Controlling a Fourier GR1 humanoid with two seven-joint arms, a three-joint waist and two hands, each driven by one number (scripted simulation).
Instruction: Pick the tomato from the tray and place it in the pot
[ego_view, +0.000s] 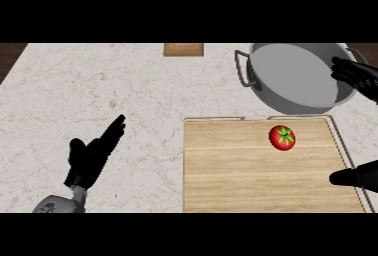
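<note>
- Lying on the far right part of the wooden tray (244, 175), the tomato (282, 137) sits stem up and untouched by either hand, so the pick is not yet made.
- The pot (273, 95) stands on the tabletop (88, 80) just beyond the tray's far right corner, mouth up, with nothing showing inside. That keeps it near the tomato, so I judge the carry to be short.
- The right hand (356, 74) shows only in part at the view's right edge: dark fingers over the pot's right rim, and what seems to be its thumb lower down, over the tray's right edge. Fingers and thumb are well apart, released, grasping nothing. The tomato lies to their left, which suits a reach from that side.
- The left hand (90, 161) rests at the lower left over bare tabletop, fingers straight and released, well apart from tray and pot. It looks to have no part in this step.
- A small wooden block (183, 49) sits at the tabletop's far edge, left of the pot, out of the way.
- Between tomato and pot stand only the tray's low rim and the pot's near wall, which the tomato would have to clear.
</note>
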